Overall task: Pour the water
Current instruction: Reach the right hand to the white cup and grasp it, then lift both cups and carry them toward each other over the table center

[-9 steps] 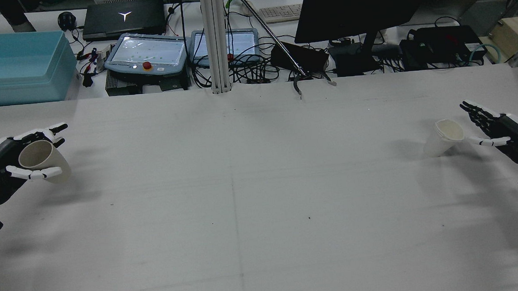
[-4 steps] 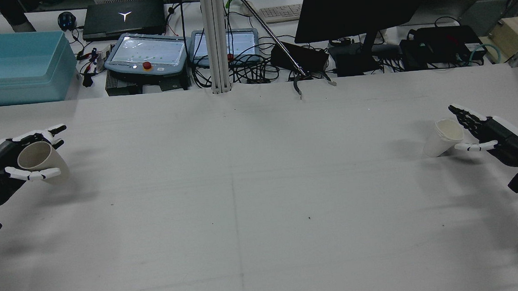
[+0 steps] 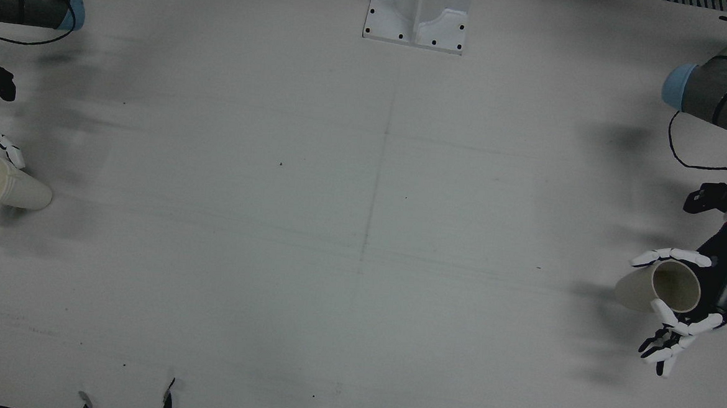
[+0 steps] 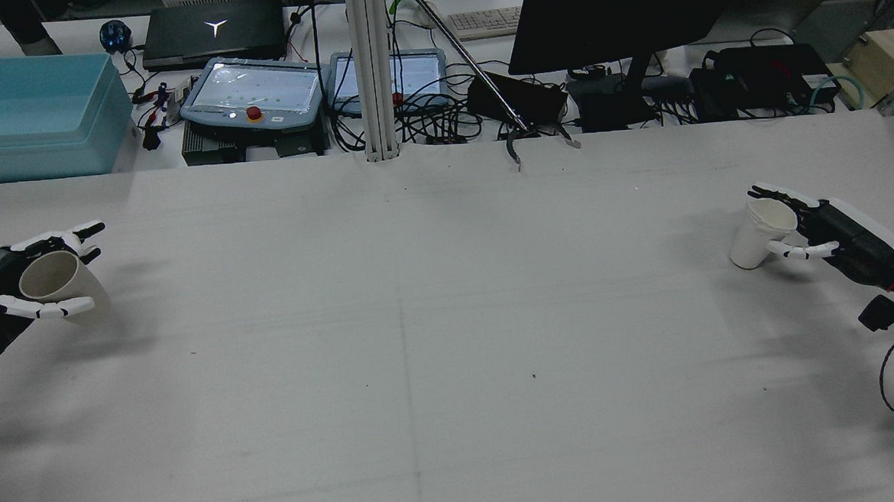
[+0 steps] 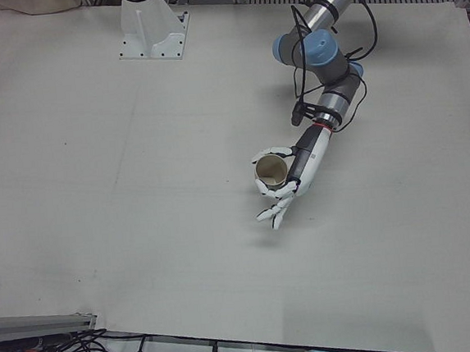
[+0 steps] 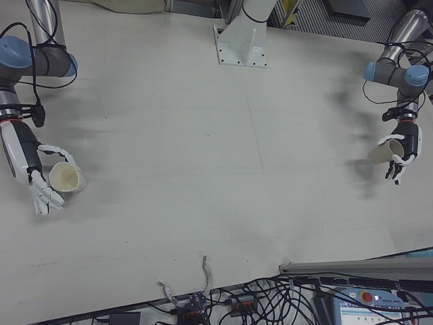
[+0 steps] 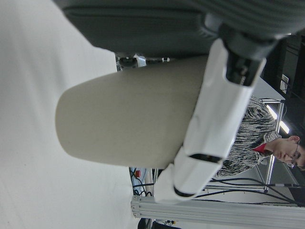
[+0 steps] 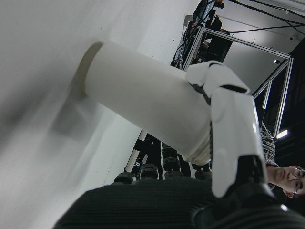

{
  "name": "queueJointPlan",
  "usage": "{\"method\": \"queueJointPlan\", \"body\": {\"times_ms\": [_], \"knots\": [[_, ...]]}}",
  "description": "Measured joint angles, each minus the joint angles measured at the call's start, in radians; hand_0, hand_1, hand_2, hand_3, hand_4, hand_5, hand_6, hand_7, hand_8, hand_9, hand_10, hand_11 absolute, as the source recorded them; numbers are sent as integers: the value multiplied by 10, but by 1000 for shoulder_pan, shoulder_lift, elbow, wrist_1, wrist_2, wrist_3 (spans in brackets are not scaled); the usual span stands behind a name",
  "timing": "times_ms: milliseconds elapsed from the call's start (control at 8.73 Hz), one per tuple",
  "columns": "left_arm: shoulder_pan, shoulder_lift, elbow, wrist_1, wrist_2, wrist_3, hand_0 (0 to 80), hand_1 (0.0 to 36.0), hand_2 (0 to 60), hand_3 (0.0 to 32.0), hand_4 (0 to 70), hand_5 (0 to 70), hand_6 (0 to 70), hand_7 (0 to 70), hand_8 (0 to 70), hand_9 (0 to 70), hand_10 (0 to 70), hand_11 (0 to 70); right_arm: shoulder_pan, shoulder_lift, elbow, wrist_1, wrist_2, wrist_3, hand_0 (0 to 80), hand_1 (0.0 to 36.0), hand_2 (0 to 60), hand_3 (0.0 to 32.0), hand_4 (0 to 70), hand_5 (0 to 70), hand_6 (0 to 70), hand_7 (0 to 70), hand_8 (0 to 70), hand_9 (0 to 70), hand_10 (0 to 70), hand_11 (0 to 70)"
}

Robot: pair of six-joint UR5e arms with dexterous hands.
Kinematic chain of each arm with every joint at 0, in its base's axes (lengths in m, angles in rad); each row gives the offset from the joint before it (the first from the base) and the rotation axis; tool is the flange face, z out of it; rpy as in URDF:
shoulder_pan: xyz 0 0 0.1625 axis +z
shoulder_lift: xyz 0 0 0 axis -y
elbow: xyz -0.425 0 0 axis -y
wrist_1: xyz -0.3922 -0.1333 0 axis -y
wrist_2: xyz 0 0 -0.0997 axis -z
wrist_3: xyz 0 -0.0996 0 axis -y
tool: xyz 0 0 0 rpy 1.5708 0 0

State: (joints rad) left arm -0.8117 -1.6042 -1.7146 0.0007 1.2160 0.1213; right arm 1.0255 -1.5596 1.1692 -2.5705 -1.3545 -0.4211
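- The white table [image 4: 452, 342] between my two arms is wide and bare; nothing stands in the way of bringing them together.
- My left hand [image 4: 5, 293] has its fingers curled around a paper cup [image 4: 54, 281], lifted and tilted; tipping further could spill it early.
- My right hand [image 4: 821, 235] only partly closes on the standing second cup [image 4: 760, 234]; squeezing could crush or topple it.

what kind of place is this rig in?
Most likely a robotics lab bench. Two arms work over a plain white table, each hand at a paper cup. Behind it lie two teach pendants, a laptop, a monitor and loose cables.
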Motion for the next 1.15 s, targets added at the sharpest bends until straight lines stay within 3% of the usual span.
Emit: {"method": "queueJointPlan", "body": {"times_ms": [115,229,344,458,573,687,916,1145], "knots": [[0,8,0,-6,-1,0,800,360,600,0,612,700,156,153,51,27,70,142,-7,2,6,-1,2,-11,742,360,337,0,142,108,163,274,69,103,0,0],[-1,12,-1,-11,-1,0,800,360,600,0,607,700,155,153,51,28,69,141,-13,4,13,-2,4,-18,800,360,413,0,217,127,239,413,133,198,0,0],[-1,14,-1,-13,-1,0,800,360,600,0,604,700,155,152,51,27,69,141,-16,5,24,-7,5,-25,800,360,452,0,255,142,293,499,199,292,0,0],[-1,14,-2,-14,-1,0,800,360,600,0,604,700,155,152,51,28,70,143,-17,5,40,-25,6,-29,800,360,521,0,269,169,374,608,319,452,0,0],[-1,15,-3,-15,-1,0,800,360,600,0,607,700,154,152,50,27,68,140,-17,5,60,-51,7,-33,800,360,578,0,259,187,420,666,398,546,0,0],[-1,15,-4,-15,-1,0,800,360,600,0,608,700,153,151,49,27,68,140,-17,5,75,-69,17,-36,800,360,600,0,239,199,436,675,423,575,0,0],[-1,15,-6,-15,-1,0,800,360,600,0,612,700,155,153,48,25,68,139,-15,1,91,-82,43,-37,800,360,600,0,210,210,424,637,413,557,0,0],[2,9,-30,4,2,2,800,360,600,0,632,700,162,161,47,26,68,140,7,-18,170,-111,50,-33,800,360,600,0,264,219,447,647,412,554,0,0]]}}
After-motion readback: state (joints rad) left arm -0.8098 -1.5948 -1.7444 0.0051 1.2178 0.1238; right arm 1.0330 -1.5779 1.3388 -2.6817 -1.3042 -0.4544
